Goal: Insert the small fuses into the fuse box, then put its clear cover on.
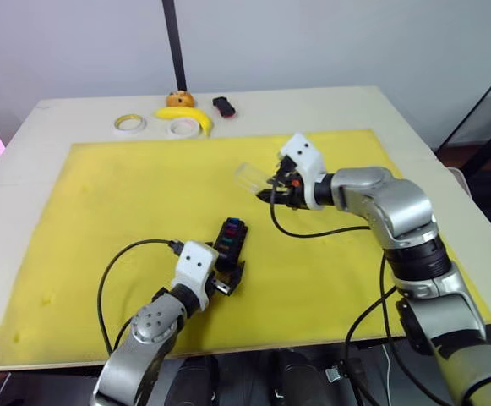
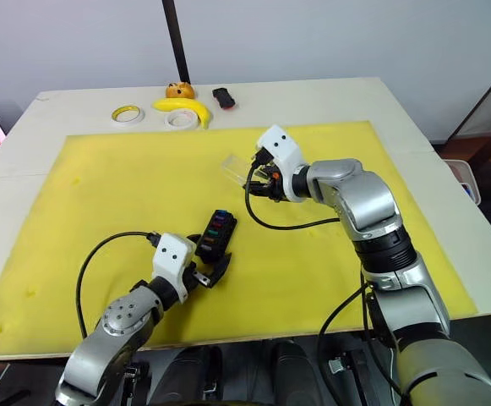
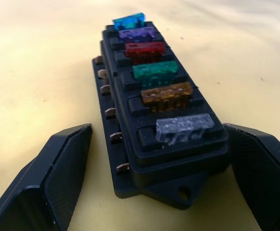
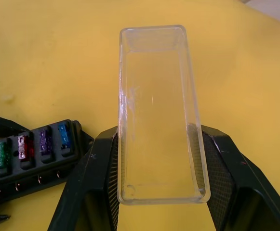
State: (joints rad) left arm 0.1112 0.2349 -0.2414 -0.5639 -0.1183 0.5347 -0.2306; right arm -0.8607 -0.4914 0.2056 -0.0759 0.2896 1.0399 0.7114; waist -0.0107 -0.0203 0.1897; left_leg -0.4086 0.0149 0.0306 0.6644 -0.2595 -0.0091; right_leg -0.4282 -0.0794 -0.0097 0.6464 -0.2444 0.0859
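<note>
Right pincer (image 4: 156, 192) grips the clear cover (image 4: 159, 110) lengthwise, pointing outward; left pincer (image 3: 164, 183) open.

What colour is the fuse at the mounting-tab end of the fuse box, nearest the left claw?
Clear grey fuse, seen best in the left wrist view.

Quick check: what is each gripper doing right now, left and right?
Left gripper: open, fingers either side of the fuse box, not clamped on it.
Right gripper: shut on the clear cover, held above the yellow mat.
</note>
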